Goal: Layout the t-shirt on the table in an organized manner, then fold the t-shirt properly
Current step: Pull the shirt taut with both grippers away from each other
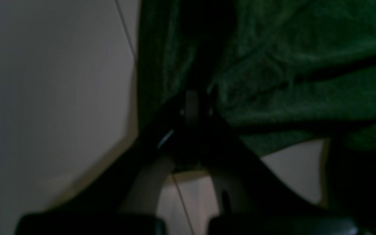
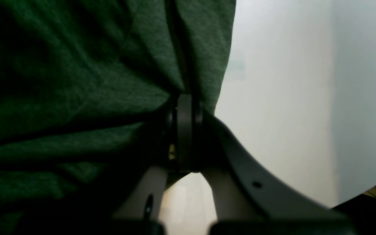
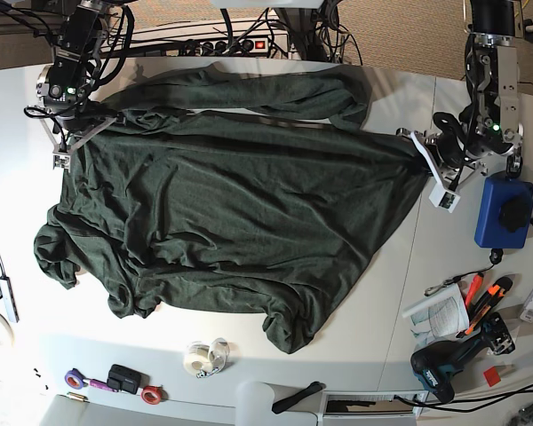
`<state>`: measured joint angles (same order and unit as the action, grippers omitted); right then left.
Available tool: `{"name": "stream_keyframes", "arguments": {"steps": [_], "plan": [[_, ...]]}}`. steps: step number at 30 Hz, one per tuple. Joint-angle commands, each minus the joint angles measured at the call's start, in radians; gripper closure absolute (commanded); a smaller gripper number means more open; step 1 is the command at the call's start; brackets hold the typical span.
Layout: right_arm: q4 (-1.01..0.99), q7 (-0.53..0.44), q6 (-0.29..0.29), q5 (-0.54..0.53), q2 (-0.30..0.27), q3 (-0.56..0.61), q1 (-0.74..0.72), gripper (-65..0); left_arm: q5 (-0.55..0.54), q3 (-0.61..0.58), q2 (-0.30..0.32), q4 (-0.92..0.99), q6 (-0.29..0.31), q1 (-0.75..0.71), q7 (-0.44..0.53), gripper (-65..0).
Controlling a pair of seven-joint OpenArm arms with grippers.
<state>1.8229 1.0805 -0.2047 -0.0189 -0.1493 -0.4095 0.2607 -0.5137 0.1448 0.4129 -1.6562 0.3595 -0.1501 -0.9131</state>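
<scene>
The large soft knit long-sleeved t-shirt (image 3: 222, 213) is dark forest green all over — plain, with no print or stripe, only darker shade in its creases. The smooth wide table (image 3: 391, 293) beneath it is white, crossed by one thin dark seam line. Beside the cloth sits a rectangular pouch (image 3: 502, 211) of bright blue — with a black patch on top.

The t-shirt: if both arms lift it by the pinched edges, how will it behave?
The t-shirt is probably floppy: wrinkles cover it, so it would sag between the left gripper and right gripper. Its bunched sleeves would likely drag.
</scene>
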Motion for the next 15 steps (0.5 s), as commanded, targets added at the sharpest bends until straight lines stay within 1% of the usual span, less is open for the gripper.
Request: {"name": "stream_keyframes", "arguments": {"steps": [1, 4, 7, 15], "plan": [[0.014, -0.006, 0.008, 0.009, -0.011, -0.004, -0.006, 0.0, 0.026, -0.009, 0.005, 0.009, 0.007, -0.019, -0.095, 0.0], [0.014, 0.003, 0.008, 0.009, -0.011, -0.004, -0.005, 0.0, 0.027, -0.009, 0.005, 0.009, 0.007, -0.019, -0.102, 0.0], [0.014, 0.016, 0.007, 0.012, -0.011, -0.004, 0.001, 0.0, 0.027, -0.009, 0.006, 0.009, 0.007, -0.021, -0.129, 0.0], [0.014, 0.010, 0.007, 0.013, -0.011, -0.004, 0.055, 0.0, 0.034, -0.008, 0.006, 0.008, 0.007, -0.064, -0.126, 0.0]]}}
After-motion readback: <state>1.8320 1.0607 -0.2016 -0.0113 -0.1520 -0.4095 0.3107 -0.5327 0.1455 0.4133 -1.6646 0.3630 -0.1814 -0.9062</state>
